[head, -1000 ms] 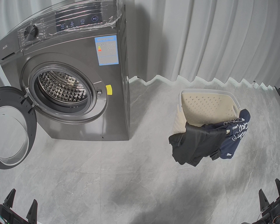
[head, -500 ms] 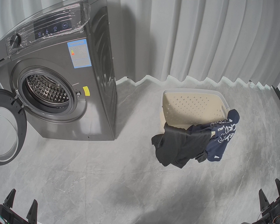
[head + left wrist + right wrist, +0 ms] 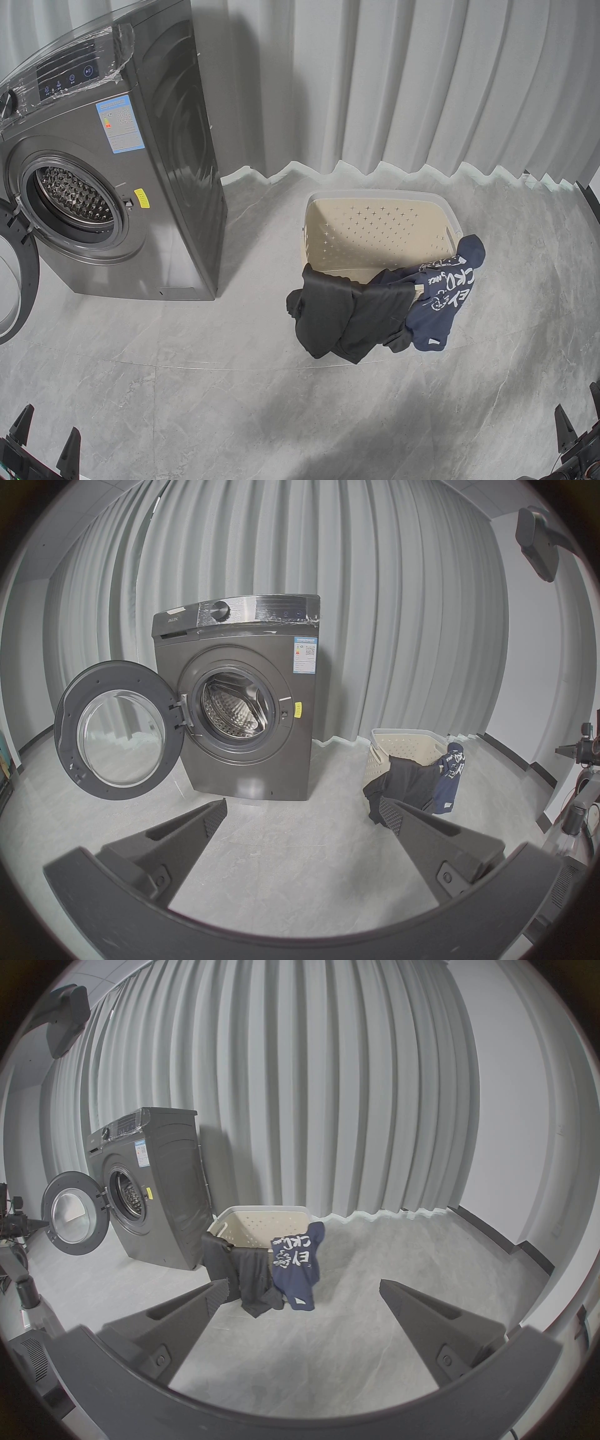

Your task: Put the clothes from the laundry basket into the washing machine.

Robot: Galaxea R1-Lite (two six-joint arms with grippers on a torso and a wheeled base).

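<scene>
Left gripper (image 3: 49, 422): low at near left, fingers spread wide, nothing held. Washing machine (image 3: 112, 187): far left, door (image 3: 15, 275) swung open, drum clear for loading.

Laundry basket (image 3: 375, 206): centre-right on the floor, right of the machine and apart from it. Black garment (image 3: 340, 312) hangs over its near rim down to the floor. Navy garment (image 3: 440, 290) is draped over the near right corner, touching the black one.

Both likely light, limp and non-fragile. They will sag and trail, so best pinched at the bunched fold on the rim.

Right gripper (image 3: 576, 406): near right, also wide open and empty.

Change: the whole head view has panned, so machine and basket sit further left in frame. Clothes unmoved on the basket; grippers have both moved level.
</scene>
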